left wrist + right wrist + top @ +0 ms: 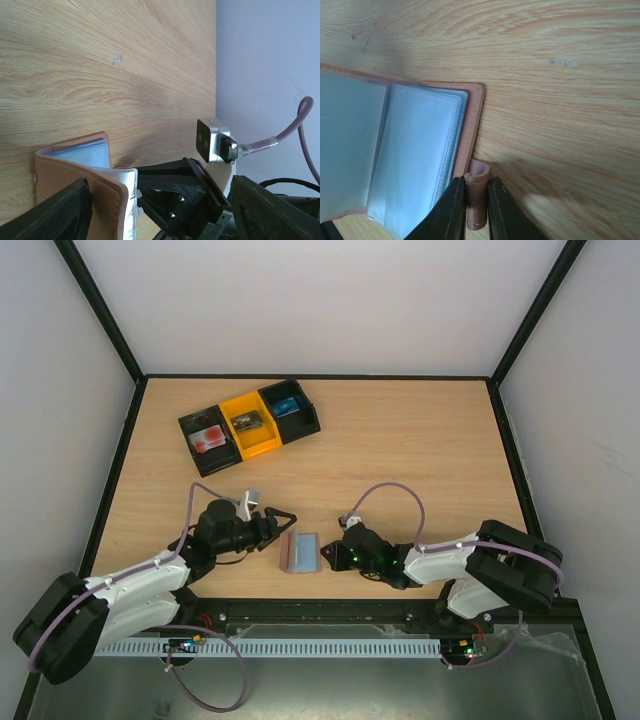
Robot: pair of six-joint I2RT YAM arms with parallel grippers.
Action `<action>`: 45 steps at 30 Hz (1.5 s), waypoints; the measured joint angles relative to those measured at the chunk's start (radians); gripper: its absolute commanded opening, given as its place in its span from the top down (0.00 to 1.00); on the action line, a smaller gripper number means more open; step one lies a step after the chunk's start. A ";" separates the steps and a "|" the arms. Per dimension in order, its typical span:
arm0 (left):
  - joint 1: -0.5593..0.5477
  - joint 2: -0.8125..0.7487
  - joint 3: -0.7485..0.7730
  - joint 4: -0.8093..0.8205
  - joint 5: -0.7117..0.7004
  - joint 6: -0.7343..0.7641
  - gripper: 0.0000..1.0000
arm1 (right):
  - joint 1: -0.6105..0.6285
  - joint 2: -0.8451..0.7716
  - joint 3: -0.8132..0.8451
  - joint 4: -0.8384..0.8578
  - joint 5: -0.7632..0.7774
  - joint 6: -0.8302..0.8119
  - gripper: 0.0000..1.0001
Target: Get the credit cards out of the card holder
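The card holder (298,551) lies open on the table (420,440), pale inside up, its clear sleeves (420,150) fanned out. No card can be made out in them.

Right gripper (326,556): at the card holder's right edge. The jaws are pinched together on the small brown closure tab (477,200) that projects from the cover.

Left gripper (280,530): just beside the card holder's left edge. The jaws are spread wide and grip nothing. In the left wrist view one finger (65,212) overlaps the brown cover; whether they touch cannot be told.

Obstructions: the two grippers face each other across the card holder and flank both of its side edges.

Surroundings: a row of three bins lies well beyond the card holder, toward the far left of the table. It consists of a black bin (207,437) with red contents, a yellow bin (250,423) and a black bin (290,406) with blue contents.
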 measured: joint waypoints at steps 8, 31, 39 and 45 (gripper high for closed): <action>-0.018 0.015 0.003 0.009 0.001 -0.005 0.45 | 0.000 -0.002 0.023 -0.027 -0.029 -0.071 0.79; -0.049 0.162 0.008 0.088 0.005 0.008 0.79 | 0.000 -0.505 -0.022 -0.197 0.156 -0.428 0.60; -0.053 0.191 0.008 0.117 0.006 0.008 0.79 | 0.008 -0.365 -0.028 -0.220 0.150 -0.383 0.56; -0.053 0.191 0.008 0.114 0.003 0.008 0.78 | 0.055 -0.244 0.000 -0.237 0.164 -0.354 0.45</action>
